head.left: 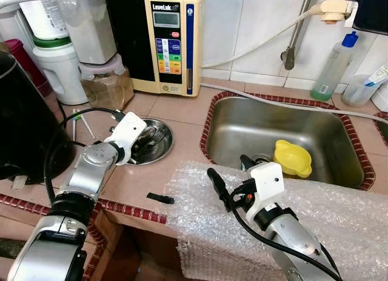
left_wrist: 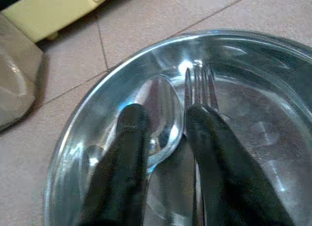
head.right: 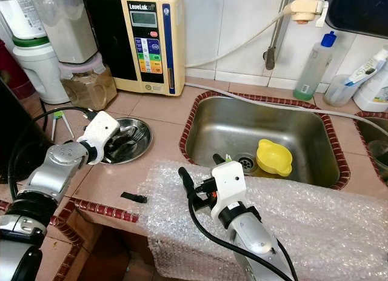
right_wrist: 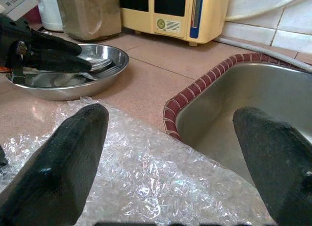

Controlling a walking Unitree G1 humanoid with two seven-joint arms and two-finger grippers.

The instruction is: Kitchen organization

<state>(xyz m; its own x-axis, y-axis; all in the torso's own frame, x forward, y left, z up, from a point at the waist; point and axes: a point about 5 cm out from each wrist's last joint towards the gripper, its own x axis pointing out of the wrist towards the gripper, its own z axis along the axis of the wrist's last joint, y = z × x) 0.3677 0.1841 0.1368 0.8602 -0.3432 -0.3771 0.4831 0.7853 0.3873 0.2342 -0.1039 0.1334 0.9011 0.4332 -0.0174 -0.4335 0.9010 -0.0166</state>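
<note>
Left wrist view: left gripper (left_wrist: 163, 133), fingers parted, astride spoon (left_wrist: 158, 114) beside fork (left_wrist: 199, 87) in steel bowl (left_wrist: 97, 109); next, likely closing on the spoon.

Yellow cup (head.left: 292, 158) in steel sink (head.left: 242, 120); silver bowl (head.left: 159, 149) on pink tiles.

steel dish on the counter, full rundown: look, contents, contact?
The steel dish is round, shallow and shiny, apparently stainless, sitting flat on the tiled counter left of the sink, in front of the cream appliance. It holds a spoon and a fork. The left gripper reaches into it, fingers slightly parted over the cutlery.
</note>
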